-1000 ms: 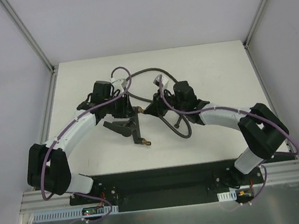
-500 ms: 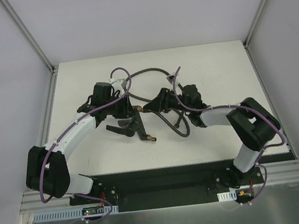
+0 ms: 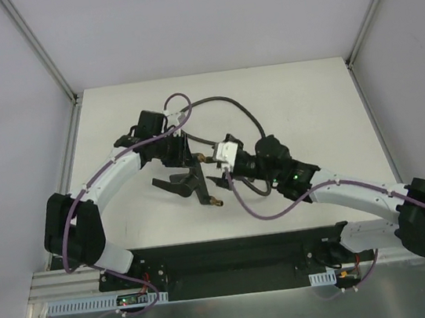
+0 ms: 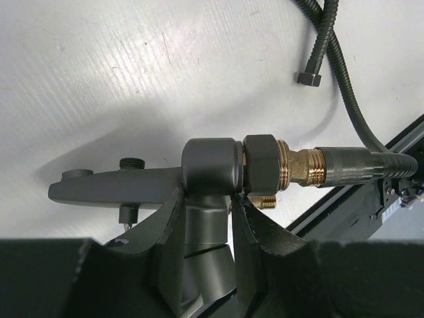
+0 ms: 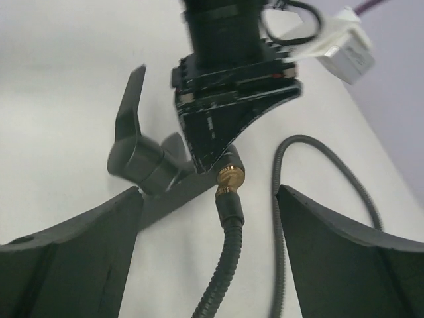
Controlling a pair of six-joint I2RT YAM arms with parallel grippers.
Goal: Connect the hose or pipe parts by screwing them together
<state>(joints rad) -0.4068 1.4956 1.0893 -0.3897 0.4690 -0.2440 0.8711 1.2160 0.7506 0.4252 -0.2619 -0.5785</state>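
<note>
**Left pincer clamps the fitting; right pincer stands wide open**

Near the middle of the table, the left pincer is closed firmly on the round body of the black fitting. One finger presses each side of it. A brass-tipped arm of the fitting points toward 5 o'clock in the overhead view.

In the left wrist view the hose comes in from 3 o'clock. Its brass connector sits against the fitting's side port, with a dark nut between them. Whether the thread is fully home cannot be told.

From above, the right pincer sits just beside the fitting at 3 o'clock. Its fingers are spread far apart and grip nothing. The hose runs up through the gap and touches neither finger.

The rest of the hose arcs toward 12 o'clock across the far half of the table. The hose's free end, a small dark cap, lies on the table apart from the fitting.
</note>
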